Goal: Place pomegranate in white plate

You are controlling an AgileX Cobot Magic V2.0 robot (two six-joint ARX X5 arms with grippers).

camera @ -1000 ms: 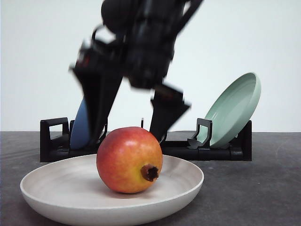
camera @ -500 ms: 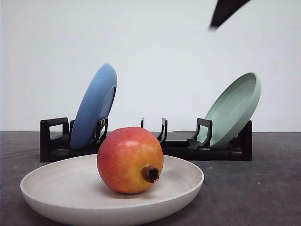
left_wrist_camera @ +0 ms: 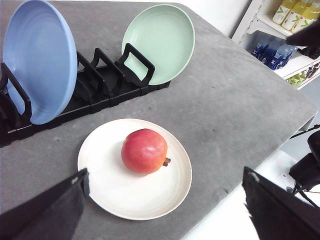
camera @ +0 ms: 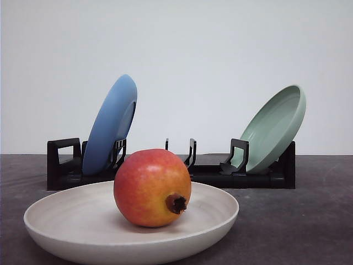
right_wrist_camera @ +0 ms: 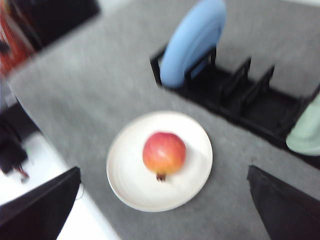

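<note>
Grey table (left_wrist_camera: 240, 100): pomegranate (left_wrist_camera: 144, 150) below open end effectors (left_wrist_camera: 165, 210).

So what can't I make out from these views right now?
- Right wrist view: motion blur smears the pomegranate, white plate and rack; the green plate is cut by the edge.
- Front view: the pomegranate hides part of the plate's floor.
- Shelf bottle labels: too small.

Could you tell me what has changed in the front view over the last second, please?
The arm whose end effector stood right behind the pomegranate a second ago has lifted up and out of the front view; half a second ago only a dark tip showed at the top. The fruit was already free and has barely shifted. It stays on the white plate, and the blue plate and the pale green plate stay in the black rack.
</note>
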